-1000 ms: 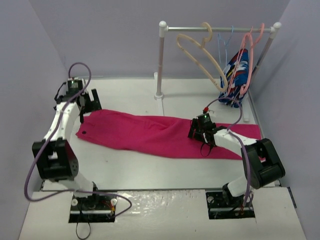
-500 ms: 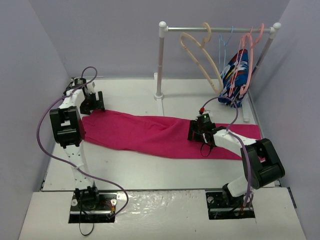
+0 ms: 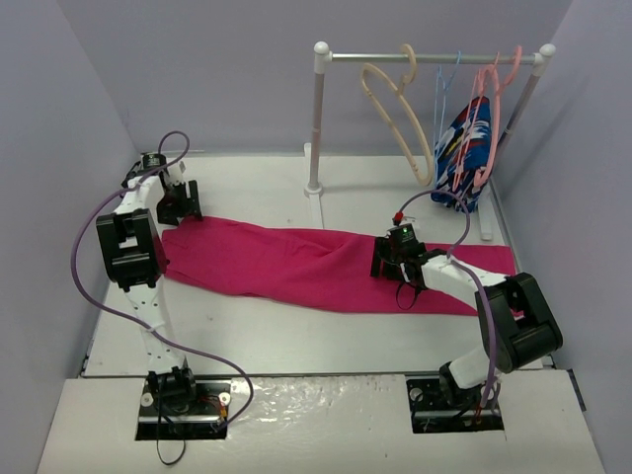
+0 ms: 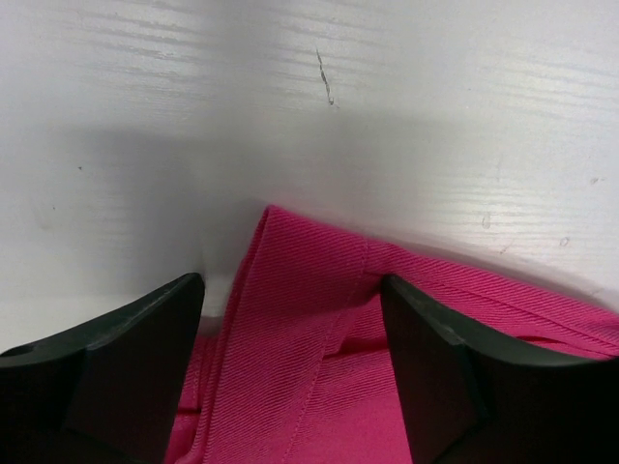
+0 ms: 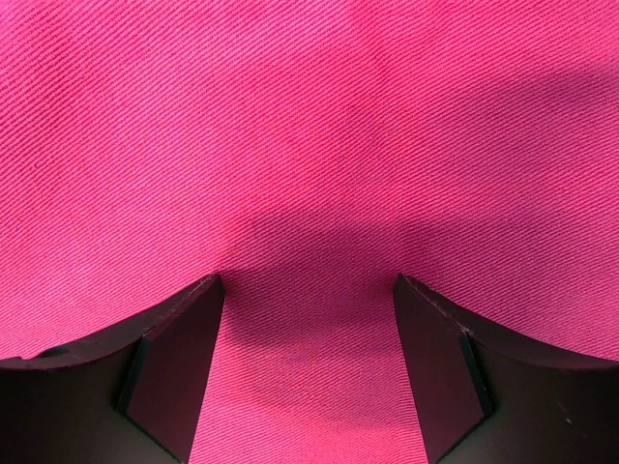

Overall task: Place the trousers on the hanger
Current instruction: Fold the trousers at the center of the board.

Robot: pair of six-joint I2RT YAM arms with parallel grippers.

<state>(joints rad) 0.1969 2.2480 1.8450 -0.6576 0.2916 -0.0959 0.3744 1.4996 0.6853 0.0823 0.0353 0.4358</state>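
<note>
The magenta trousers (image 3: 296, 262) lie flat across the table from left to right. At their left end my left gripper (image 3: 183, 202) stands low. In the left wrist view that gripper (image 4: 292, 285) is open, its black fingers (image 4: 135, 358) either side of a folded seamed edge of the trousers (image 4: 309, 348). My right gripper (image 3: 395, 259) rests on the cloth right of the middle. Its own view shows it (image 5: 308, 282) open over smooth flat trousers (image 5: 309, 145), gripping nothing. The beige hanger (image 3: 395, 109) hangs tilted on the rail at the back.
A white rail (image 3: 430, 56) on posts stands at the back right. It also carries a thin blue wire hanger (image 3: 444, 89), salmon-pink hangers (image 3: 489, 109) and a blue patterned garment (image 3: 464, 153). Grey walls close in on both sides.
The left arm has folded up, its elbow moving from the near left toward the back. Its gripper has shifted slightly right at the trousers' left end. The right arm has not moved.
</note>
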